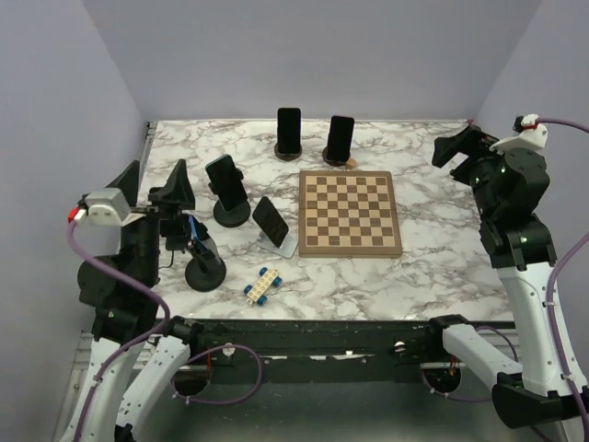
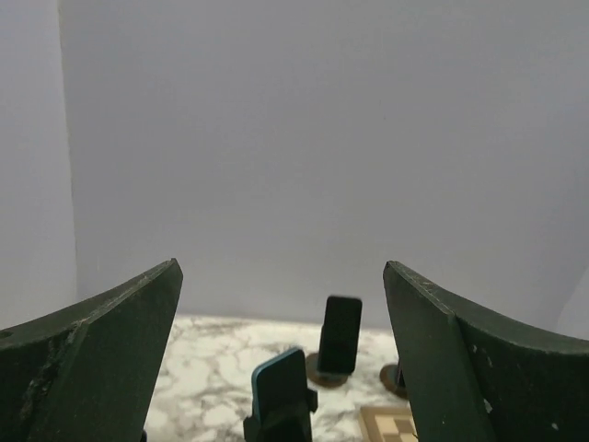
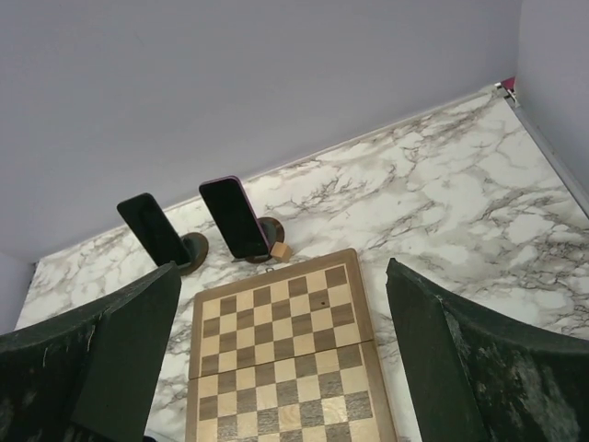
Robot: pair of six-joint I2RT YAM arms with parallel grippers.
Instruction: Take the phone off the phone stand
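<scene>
Marble tabletop [image 1: 433,267], lilac walls [image 1: 322,55], a chessboard [image 1: 350,213]; left tool [image 1: 153,189] and right tool [image 1: 458,147] both gape apart.

Light falls soft and even from above, leaving only faint shadows on my table [image 1: 433,276]. Far things look sharp in my wrist views; my left fingers [image 2: 101,359] are dark, perhaps slightly blurred.

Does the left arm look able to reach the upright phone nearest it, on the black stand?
Likely yes: the open left claw points above that phone on its black stand, with nothing between them.
</scene>
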